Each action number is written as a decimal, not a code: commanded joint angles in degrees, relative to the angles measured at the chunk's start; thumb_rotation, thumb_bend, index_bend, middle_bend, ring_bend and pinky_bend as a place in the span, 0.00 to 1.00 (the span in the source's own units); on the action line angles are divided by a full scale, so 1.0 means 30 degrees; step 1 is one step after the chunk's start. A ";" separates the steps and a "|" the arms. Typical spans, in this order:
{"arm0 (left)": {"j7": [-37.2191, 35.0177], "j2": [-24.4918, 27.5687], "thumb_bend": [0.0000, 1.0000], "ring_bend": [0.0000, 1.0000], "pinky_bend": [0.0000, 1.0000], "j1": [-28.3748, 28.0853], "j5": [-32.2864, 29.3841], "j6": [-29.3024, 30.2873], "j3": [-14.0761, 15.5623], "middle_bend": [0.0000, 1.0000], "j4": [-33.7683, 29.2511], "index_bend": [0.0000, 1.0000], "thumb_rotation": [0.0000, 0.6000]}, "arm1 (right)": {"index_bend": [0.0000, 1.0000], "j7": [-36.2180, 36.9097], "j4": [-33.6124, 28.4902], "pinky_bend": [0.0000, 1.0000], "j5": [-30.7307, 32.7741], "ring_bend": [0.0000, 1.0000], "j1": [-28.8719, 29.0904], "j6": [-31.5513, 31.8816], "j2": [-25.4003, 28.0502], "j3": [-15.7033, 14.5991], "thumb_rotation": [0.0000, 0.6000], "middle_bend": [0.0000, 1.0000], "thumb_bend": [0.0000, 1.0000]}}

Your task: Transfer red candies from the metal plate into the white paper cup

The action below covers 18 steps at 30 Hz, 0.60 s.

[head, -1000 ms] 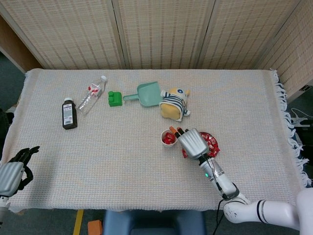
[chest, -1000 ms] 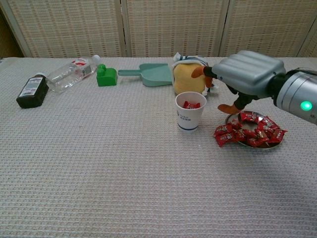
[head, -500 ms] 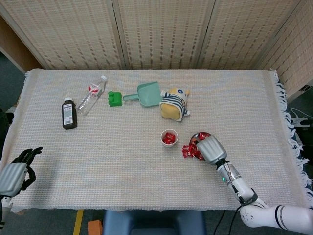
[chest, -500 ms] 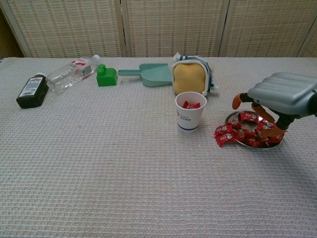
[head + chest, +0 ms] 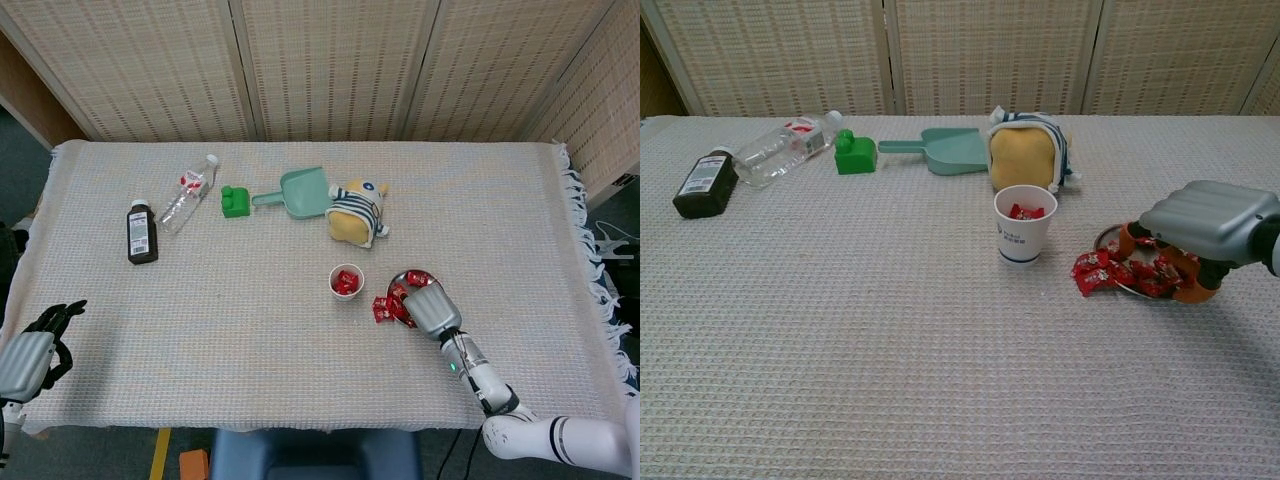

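The white paper cup (image 5: 346, 281) (image 5: 1024, 222) stands upright right of the table's middle, with red candies inside. Just to its right lies the metal plate (image 5: 1104, 238), heaped with red candies (image 5: 1095, 272); a few spill over its left rim (image 5: 383, 306). My right hand (image 5: 432, 308) (image 5: 1210, 222) hovers low, palm down, over the plate. Its orange fingertips (image 5: 1189, 289) reach down among the candies, spread apart, and no candy is lifted. At the table's near left corner my left hand (image 5: 30, 355) hangs with nothing in it.
A striped plush toy (image 5: 357, 212) sits just behind the cup. Further back left lie a teal scoop (image 5: 300, 192), a green block (image 5: 234, 201), a clear bottle (image 5: 189, 193) and a dark bottle (image 5: 142, 232). The fringed cloth edge runs to the right of the plate.
My right hand has moved from above the cup to the right and down onto the plate, its fingertips now in the candy pile. The left hand has barely moved.
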 commanded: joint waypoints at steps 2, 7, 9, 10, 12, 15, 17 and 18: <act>-0.0084 0.0023 1.00 0.10 0.29 0.0012 -0.0036 0.0015 -0.0018 0.18 0.0028 0.09 1.00 | 0.37 0.0414 0.0634 1.00 -0.0291 0.72 0.0016 -0.0094 -0.0505 -0.0039 1.00 0.76 0.17; -0.0240 0.0056 1.00 0.10 0.29 0.0017 -0.0027 0.0034 -0.0028 0.18 0.0084 0.09 1.00 | 0.41 0.0479 0.1051 1.00 -0.0316 0.72 0.0037 -0.0116 -0.0788 -0.0071 1.00 0.76 0.17; -0.0261 0.0058 1.00 0.10 0.29 0.0011 -0.0004 0.0030 -0.0021 0.18 0.0096 0.09 1.00 | 0.43 0.0453 0.1214 1.00 -0.0373 0.72 0.0043 -0.0048 -0.0933 -0.0068 1.00 0.76 0.17; -0.0269 0.0054 1.00 0.10 0.29 0.0009 0.0018 0.0041 -0.0019 0.18 0.0107 0.09 1.00 | 0.43 0.0442 0.1342 1.00 -0.0393 0.72 0.0054 -0.0041 -0.1041 -0.0067 1.00 0.76 0.17; -0.0278 0.0052 1.00 0.10 0.29 0.0013 0.0050 0.0064 -0.0013 0.18 0.0112 0.09 1.00 | 0.43 0.0446 0.1535 1.00 -0.0371 0.73 0.0082 -0.0085 -0.1193 -0.0047 1.00 0.76 0.17; -0.0282 0.0038 1.00 0.10 0.29 0.0026 0.0039 0.0106 -0.0028 0.18 0.0143 0.09 1.00 | 0.44 0.0430 0.1864 1.00 -0.0341 0.73 0.0145 -0.0170 -0.1415 -0.0014 1.00 0.76 0.17; -0.0313 0.0027 1.00 0.10 0.30 0.0027 0.0019 0.0110 -0.0041 0.18 0.0173 0.09 1.00 | 0.45 0.0402 0.2053 1.00 -0.0303 0.73 0.0179 -0.0212 -0.1551 0.0006 1.00 0.76 0.17; -0.0329 0.0027 1.00 0.10 0.30 0.0028 0.0019 0.0112 -0.0042 0.18 0.0184 0.09 1.00 | 0.46 0.0377 0.2115 1.00 -0.0286 0.73 0.0190 -0.0214 -0.1599 0.0014 1.00 0.77 0.17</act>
